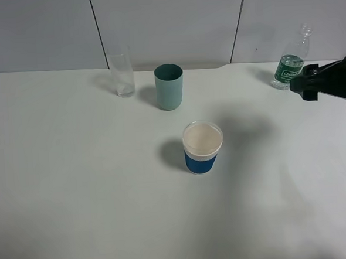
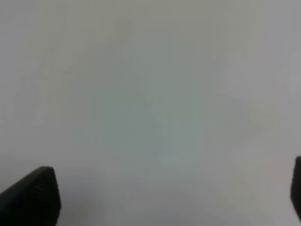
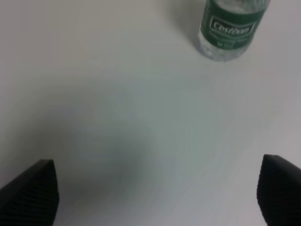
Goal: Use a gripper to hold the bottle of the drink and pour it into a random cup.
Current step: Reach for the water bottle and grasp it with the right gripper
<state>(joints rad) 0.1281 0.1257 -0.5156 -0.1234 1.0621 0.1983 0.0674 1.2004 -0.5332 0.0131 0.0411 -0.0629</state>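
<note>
The bottle, clear with a green label, is standing upright; the right gripper and left gripper are holding jaws apart.

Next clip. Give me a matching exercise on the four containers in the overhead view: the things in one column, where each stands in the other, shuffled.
Things:
1. bottle of the drink
2. cup
3. teal tumbler
4. clear glass

Places in the exterior high view:
a. farthest left, at the back
b. in front of the others, near the middle
c. farthest right, at the back
d. at the back, just right of the leftmost item

Pairs: 1-c, 2-b, 3-d, 4-a
</note>
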